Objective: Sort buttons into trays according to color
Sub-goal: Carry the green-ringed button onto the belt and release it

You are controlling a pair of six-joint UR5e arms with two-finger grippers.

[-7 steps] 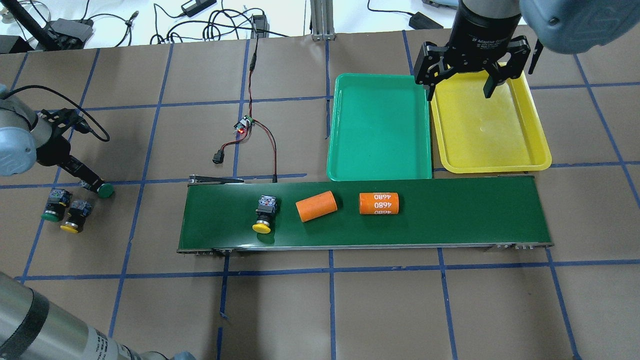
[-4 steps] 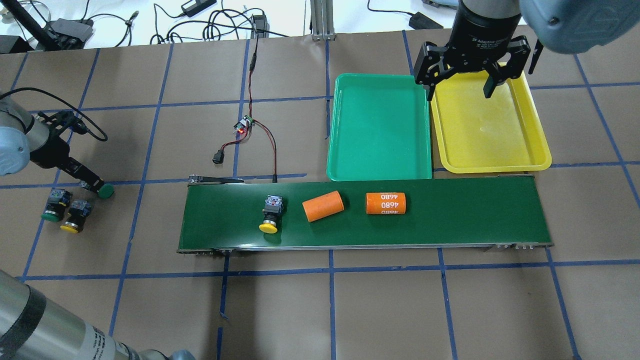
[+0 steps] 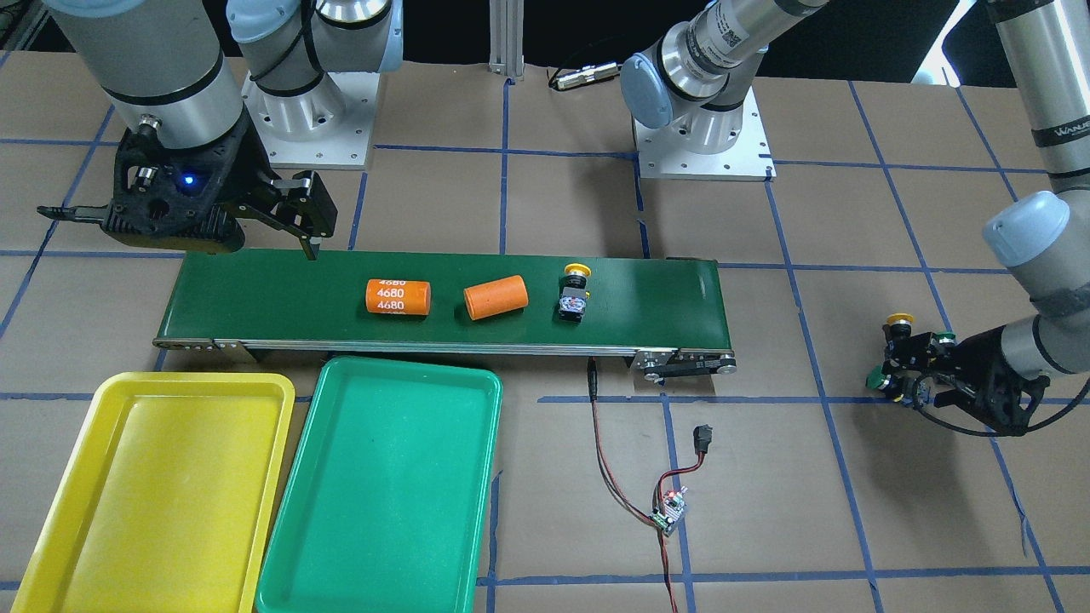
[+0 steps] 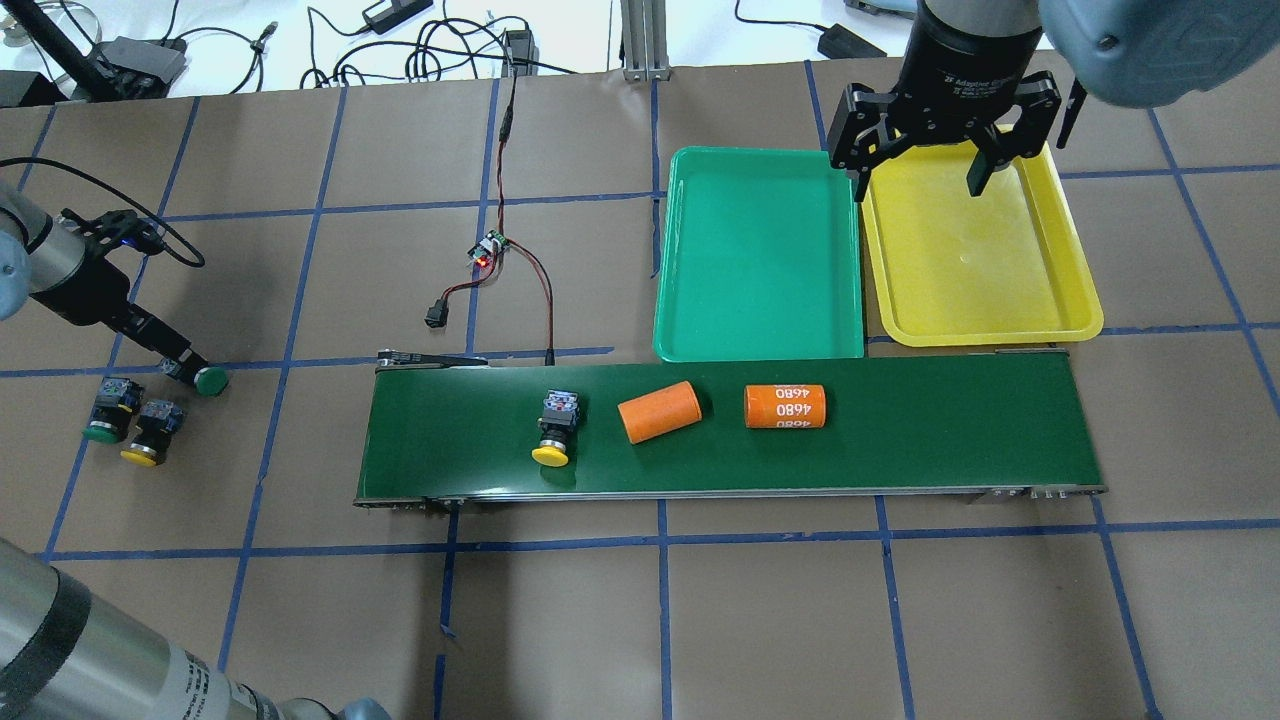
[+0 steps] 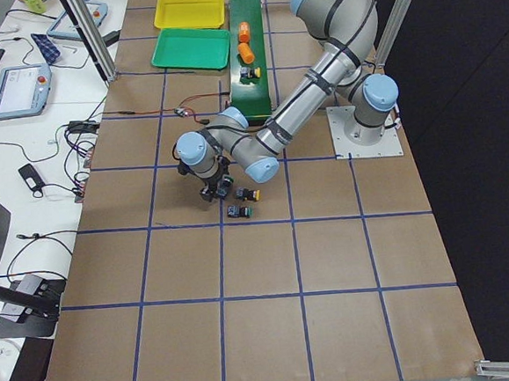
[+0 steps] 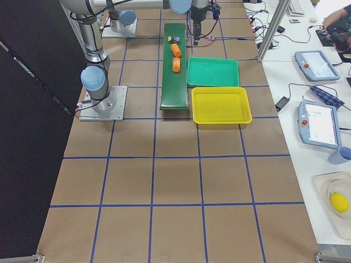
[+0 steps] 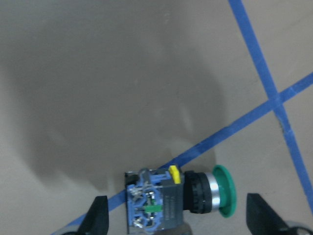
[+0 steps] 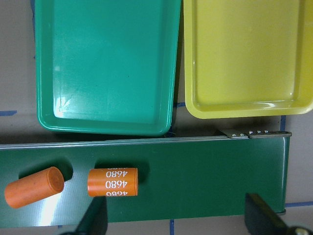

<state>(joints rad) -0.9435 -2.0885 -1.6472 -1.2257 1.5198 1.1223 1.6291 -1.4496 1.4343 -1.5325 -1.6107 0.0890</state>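
Note:
One yellow button [image 4: 555, 432] lies on the conveyor belt [image 4: 950, 430], left of two orange cylinders. A green button [image 4: 108, 410] and a yellow button [image 4: 150, 433] lie together on the table at the far left. A second green button [image 4: 210, 381] lies just beyond them, between the open fingers of my left gripper [image 7: 178, 220], as the left wrist view shows [image 7: 195, 196]. My right gripper [image 4: 918, 180] is open and empty, high over the conveyor belt, near the yellow tray [image 4: 985, 260]. The green tray [image 4: 758, 255] lies beside it. Both trays hold nothing.
A plain orange cylinder [image 4: 660, 411] and one marked 4680 [image 4: 785, 406] ride mid-belt. A small circuit board with red and black wires [image 4: 488, 250] lies behind the belt's left end. Blue tape lines grid the brown table.
The yellow button and both orange cylinders have moved right along the belt. My left arm's wrist has drawn back to the left; the green button at its fingers stays put. The right gripper has not moved.

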